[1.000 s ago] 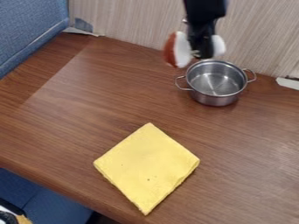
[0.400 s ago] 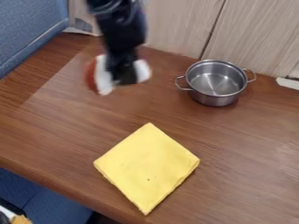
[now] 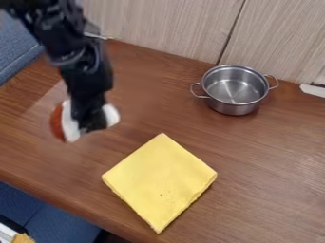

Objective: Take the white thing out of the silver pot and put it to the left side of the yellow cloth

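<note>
Tool (image 3: 92, 124) found over counter (image 3: 273, 166), pinching white thing (image 3: 71, 124). Said item blurred, showing at both sides of tool, reddish-brown on its outer left side. Position: out of silver pot (image 3: 234, 107), up and to left of yellow cloth (image 3: 160, 182), apart from it. Cloth laid flat, corner toward counter's near edge. Pot upright, two side handles, near wood-grain panel (image 3: 171, 28).

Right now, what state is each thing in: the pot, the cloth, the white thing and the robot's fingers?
Pot: upright, uncovered, empty.
Cloth: spread flat in a diamond, apparently folded.
White thing: held, reddish-brown on one side.
Fingers: closed on the white thing.
</note>
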{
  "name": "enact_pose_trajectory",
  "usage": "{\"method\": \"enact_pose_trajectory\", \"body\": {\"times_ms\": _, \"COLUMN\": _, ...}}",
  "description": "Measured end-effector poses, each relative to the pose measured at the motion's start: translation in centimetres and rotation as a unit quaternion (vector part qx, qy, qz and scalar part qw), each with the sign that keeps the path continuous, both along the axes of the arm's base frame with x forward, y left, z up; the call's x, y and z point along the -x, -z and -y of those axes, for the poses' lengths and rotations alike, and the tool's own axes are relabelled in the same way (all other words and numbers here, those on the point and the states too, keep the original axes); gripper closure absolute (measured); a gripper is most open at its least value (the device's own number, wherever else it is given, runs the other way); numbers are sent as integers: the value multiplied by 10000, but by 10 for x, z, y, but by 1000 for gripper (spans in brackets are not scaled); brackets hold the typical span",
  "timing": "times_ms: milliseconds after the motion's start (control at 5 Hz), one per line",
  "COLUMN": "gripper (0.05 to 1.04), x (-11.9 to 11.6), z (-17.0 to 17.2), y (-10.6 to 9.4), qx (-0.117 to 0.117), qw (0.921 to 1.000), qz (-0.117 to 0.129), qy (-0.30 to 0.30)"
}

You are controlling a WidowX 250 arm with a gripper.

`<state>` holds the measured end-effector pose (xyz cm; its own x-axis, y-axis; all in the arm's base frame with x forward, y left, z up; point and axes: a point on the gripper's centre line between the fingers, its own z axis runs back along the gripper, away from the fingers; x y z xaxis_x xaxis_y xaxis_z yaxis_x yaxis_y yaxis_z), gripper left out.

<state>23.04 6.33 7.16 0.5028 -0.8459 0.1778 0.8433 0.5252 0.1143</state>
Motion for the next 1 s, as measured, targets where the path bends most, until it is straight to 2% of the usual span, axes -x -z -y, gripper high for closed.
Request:
{"method": "enact_pose_trajectory", "body": {"times_ms": 400, "gripper": 858, "x": 6, "z": -7, "y": 38, "qx": -84, "qw": 9992, "qz": -377, "qy": -129}}
{"method": "enact_pose_trajectory", "body": {"times_ms": 600, "gripper": 858, "x": 3, "z": -6, "y": 50, "qx": -170, "qw": 9977, "qz": -654, "qy": -55}}
{"method": "enact_pose_trajectory", "body": {"times_ms": 800, "gripper": 806, "x": 3, "z": -6, "y": 51, "qx": -181, "qw": 9974, "qz": -694, "qy": -120}}
{"method": "enact_pose_trajectory", "body": {"times_ms": 1000, "gripper": 520, "x": 5, "z": -6, "y": 51, "qx": -153, "qw": 9968, "qz": -742, "qy": -262}}
